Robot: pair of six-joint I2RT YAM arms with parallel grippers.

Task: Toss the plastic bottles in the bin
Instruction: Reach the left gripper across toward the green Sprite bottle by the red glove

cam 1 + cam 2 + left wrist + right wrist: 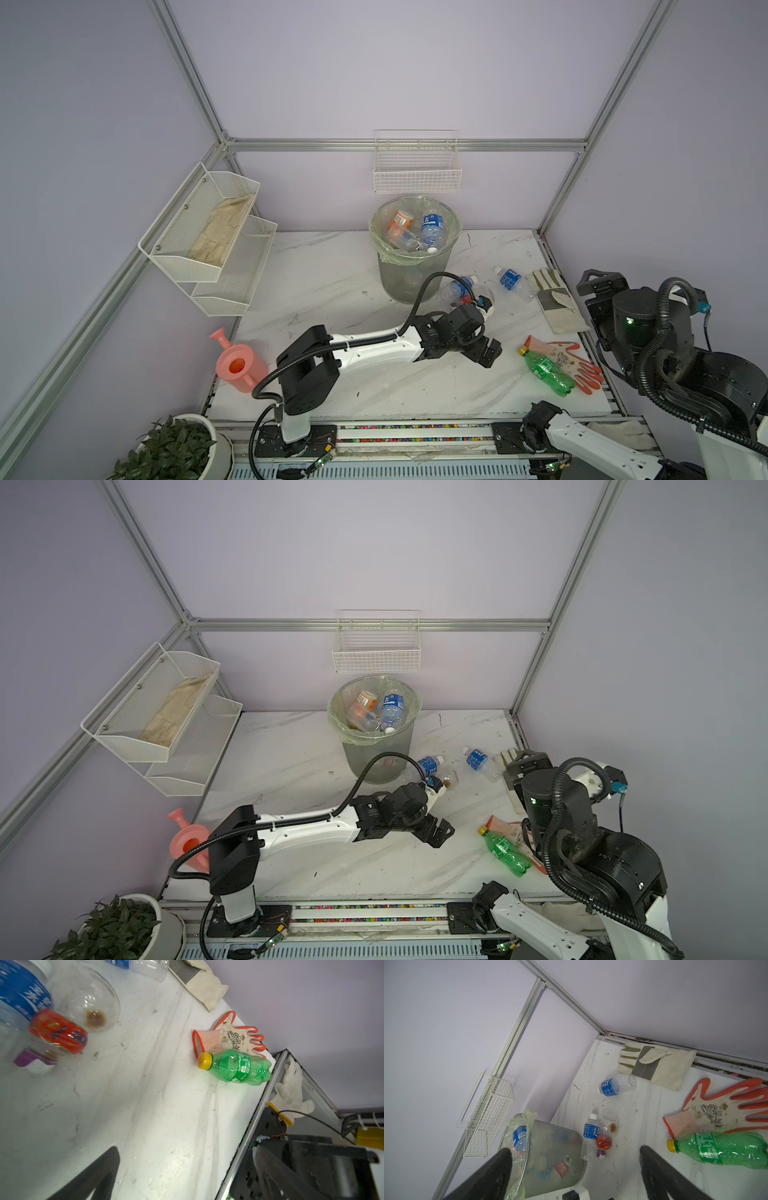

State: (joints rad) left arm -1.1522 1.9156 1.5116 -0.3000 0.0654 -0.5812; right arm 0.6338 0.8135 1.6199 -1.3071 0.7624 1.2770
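Green bottle against orange-trimmed glove, near right; blue-label bottle by bin. Left gripper, right gripper: jaws wide, nothing held.

The bin, a round grey mesh basket with a pale green bag folded over its rim, stands upright at the back of the table. Inside it lie an orange-label bottle and a blue-label bottle. Just beside its base, a second blue-label bottle and a red-label bottle lie side by side. A third blue-label bottle lies further right. The green bottle, dented and with a yellow cap, lies on its side near the front right.
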